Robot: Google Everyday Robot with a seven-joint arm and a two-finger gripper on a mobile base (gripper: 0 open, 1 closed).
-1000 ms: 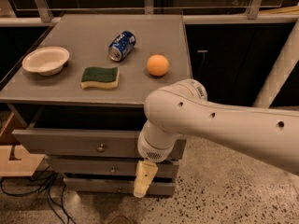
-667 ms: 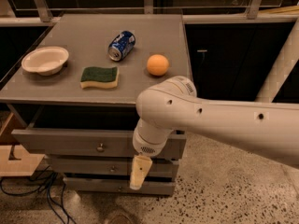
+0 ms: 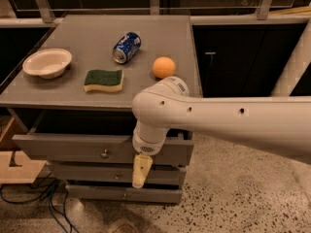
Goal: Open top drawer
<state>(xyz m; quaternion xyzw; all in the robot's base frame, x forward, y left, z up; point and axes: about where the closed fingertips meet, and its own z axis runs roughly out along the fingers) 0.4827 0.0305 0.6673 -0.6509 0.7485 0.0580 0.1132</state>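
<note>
The top drawer (image 3: pixel 63 148) is the tall grey front panel right under the tabletop, with a small round metal knob (image 3: pixel 104 154) at its centre. It stands pulled out a little, with a dark gap between it and the tabletop. My gripper (image 3: pixel 140 172) hangs down from the thick white arm (image 3: pixel 218 123). It is in front of the drawer's lower edge, a short way right of the knob and below it, and is not touching the knob. The arm hides the right part of the drawer front.
On the grey tabletop (image 3: pixel 87 33) lie a white bowl (image 3: pixel 47 62), a green-yellow sponge (image 3: pixel 103 80), a tipped blue can (image 3: pixel 126 47) and an orange (image 3: pixel 164 67). A shorter middle drawer (image 3: pixel 92 173) and thin bottom drawer (image 3: pixel 107 192) sit below. Cables (image 3: pixel 34 198) and a wooden frame (image 3: pixel 12 161) are at the left.
My gripper and arm have shifted left and slightly down, closer to the top drawer's knob. The drawer and the things on the table have not moved.
</note>
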